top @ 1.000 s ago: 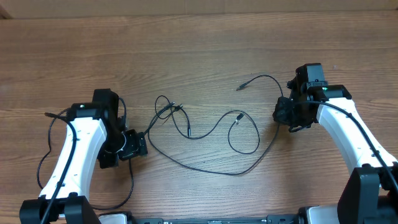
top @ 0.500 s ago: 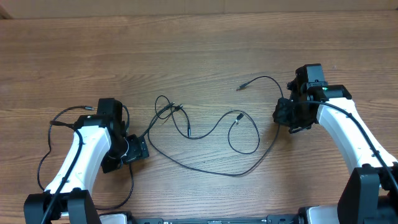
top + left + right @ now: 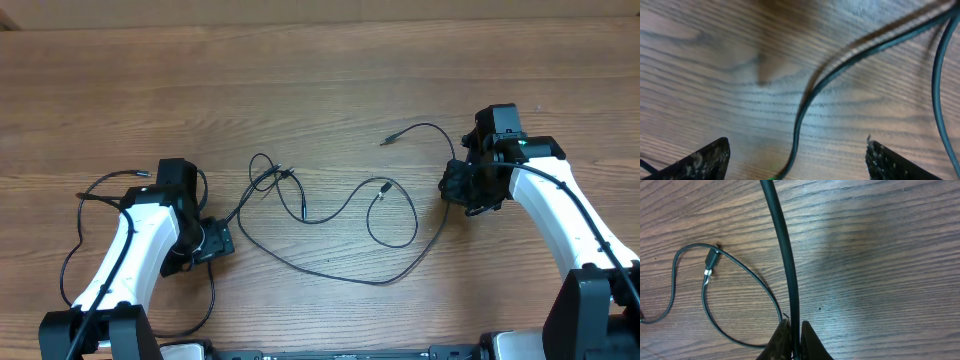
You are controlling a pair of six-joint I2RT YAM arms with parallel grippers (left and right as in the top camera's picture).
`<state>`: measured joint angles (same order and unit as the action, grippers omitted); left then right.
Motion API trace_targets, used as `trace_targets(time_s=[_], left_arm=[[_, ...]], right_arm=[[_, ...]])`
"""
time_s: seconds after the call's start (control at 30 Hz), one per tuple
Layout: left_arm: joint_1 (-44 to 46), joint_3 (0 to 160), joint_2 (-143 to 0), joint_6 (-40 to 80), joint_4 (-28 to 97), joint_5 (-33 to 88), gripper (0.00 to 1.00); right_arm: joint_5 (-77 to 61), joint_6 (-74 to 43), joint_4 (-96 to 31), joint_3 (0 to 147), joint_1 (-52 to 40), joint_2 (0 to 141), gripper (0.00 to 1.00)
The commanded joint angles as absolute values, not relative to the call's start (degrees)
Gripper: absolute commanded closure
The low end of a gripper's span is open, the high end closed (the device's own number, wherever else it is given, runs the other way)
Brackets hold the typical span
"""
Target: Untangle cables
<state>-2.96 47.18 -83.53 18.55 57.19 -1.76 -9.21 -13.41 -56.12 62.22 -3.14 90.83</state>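
Observation:
Thin black cables (image 3: 330, 262) lie across the middle of the wooden table. One has a small knot of loops (image 3: 265, 175) and ends in a loop with a silver plug (image 3: 385, 187). A long one sweeps from my left gripper (image 3: 222, 238) to my right gripper (image 3: 452, 186) and ends in a plug (image 3: 385, 140). In the left wrist view my left gripper (image 3: 797, 160) is open wide, with a cable (image 3: 805, 105) running between its jaws, not pinched. In the right wrist view my right gripper (image 3: 794, 335) is shut on a cable (image 3: 785, 250). The plug loop (image 3: 710, 262) lies to its left.
A thin black cable curls beside the left arm. A second cable strand (image 3: 937, 90) runs along the right edge of the left wrist view. The bare wooden table (image 3: 320, 80) stretches behind the cables.
My left arm has shifted toward the front of the table, and its gripper has slid slightly down and left along the cable. The right arm and the cables have not moved.

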Motion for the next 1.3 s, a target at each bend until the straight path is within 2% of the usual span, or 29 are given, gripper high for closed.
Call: trace_targets(time_s=[0.0,0.37,0.43,0.5,0.53,0.57,0.63,0.67,0.87,1.1,1.27], left_arm=[[-2.55,46.28,-83.13,19.31,55.88,-3.6,0.15],[-2.52,40.47,-83.13,19.27,44.23,-1.45,0.18],[-2.52,39.33,-83.13,19.27,42.5,-0.75,0.22],[-2.55,38.74,-83.13,19.27,41.6,-0.51,0.33],[-2.55,38.72,-83.13,19.27,41.52,-0.51,0.42],[-2.55,38.74,-83.13,19.27,41.3,-0.51,0.55],[-2.55,38.98,-83.13,18.15,40.64,-0.56,0.92],[-2.57,39.35,-83.13,17.45,40.6,-0.62,0.96],[-5.3,49.17,-83.11,17.32,43.77,-2.26,0.96],[-16.75,73.12,-83.11,15.64,52.23,-3.51,0.96],[-22.55,83.81,-83.11,12.64,54.46,9.23,0.96]], right_arm=[[-9.74,-12.95,-55.86,61.82,-3.31,90.52,0.94],[-9.76,-11.88,-55.66,61.82,-3.31,90.52,0.94],[-9.76,-11.88,-55.64,61.82,-3.31,90.52,0.94],[-9.76,-11.86,-55.66,61.82,-3.31,90.52,0.94],[-9.76,-11.88,-55.66,61.82,-3.31,90.52,0.94],[-9.76,-11.88,-55.66,61.82,-3.31,90.52,0.94],[-9.76,-11.88,-55.66,61.82,-3.31,90.52,0.94],[-9.76,-11.88,-55.66,61.82,-3.31,90.52,0.94],[-9.76,-11.88,-55.7,61.82,-3.31,90.52,0.94],[-9.76,-11.88,-55.7,61.82,-3.31,90.52,0.94],[-9.78,-11.9,-55.59,61.82,-3.31,90.52,0.94]])
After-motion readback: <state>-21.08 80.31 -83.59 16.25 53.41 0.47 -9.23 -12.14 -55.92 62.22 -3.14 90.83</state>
